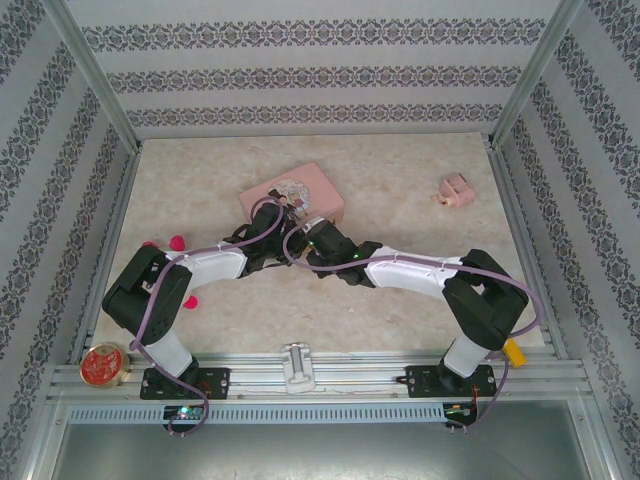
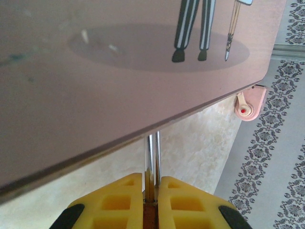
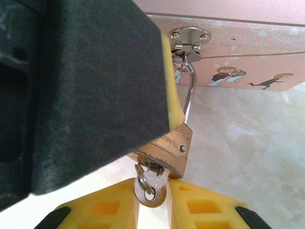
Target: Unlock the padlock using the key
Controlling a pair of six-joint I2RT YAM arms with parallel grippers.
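Padlock (image 3: 167, 151), brass with a silvery shackle (image 3: 189, 90), hangs from the hasp (image 3: 190, 37) on the pink tin (image 3: 252, 52) edge. Your left end effector (image 2: 151, 191) pinches the padlock's body. Your right end effector (image 3: 152, 206) pinches the key (image 3: 150, 190) at its base. Bare table (image 3: 248, 157) lies alongside.

Marbled table (image 1: 400, 195), pink tin (image 1: 320, 192), pink lump (image 1: 456, 188)
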